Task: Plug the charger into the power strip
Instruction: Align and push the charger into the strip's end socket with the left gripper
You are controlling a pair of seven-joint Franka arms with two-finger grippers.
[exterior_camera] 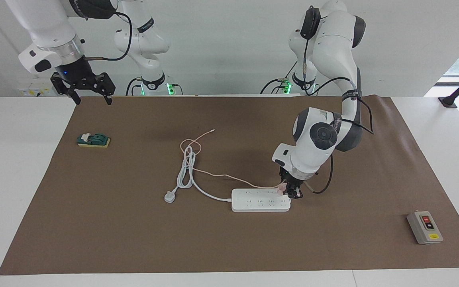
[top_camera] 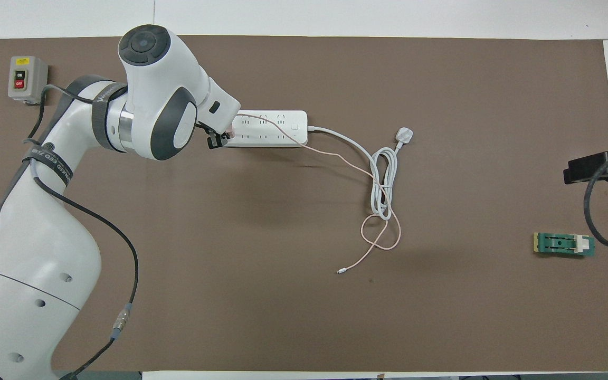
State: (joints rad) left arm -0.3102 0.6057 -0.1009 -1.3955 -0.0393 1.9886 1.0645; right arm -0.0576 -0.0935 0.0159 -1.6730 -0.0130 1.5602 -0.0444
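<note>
My left claw (exterior_camera: 289, 192) is clamped on the charger (exterior_camera: 281, 190), a small pale pink cube, holding it over the end of the power strip (exterior_camera: 260, 200) that points toward my left arm's end of the table (exterior_camera: 22, 179). The charger sits right at the strip's top face; whether its pins are in a socket I cannot tell. Its thin pink cable (exterior_camera: 221, 175) runs from the cube across the brown mat (exterior_camera: 134, 223) toward the middle of the table, looping by the strip's coiled white cord (exterior_camera: 185, 171) and the white three-pin plug (exterior_camera: 169, 196). A grey box with red and black buttons (exterior_camera: 424, 227) lies near my left arm's end, farther from me than the strip. My right claw (exterior_camera: 90, 97) waits in the air with its fingers spread wide and empty, over the mat's edge at my right arm's end, with a small green block (exterior_camera: 93, 140) lying on the mat a little nearer me.
</note>
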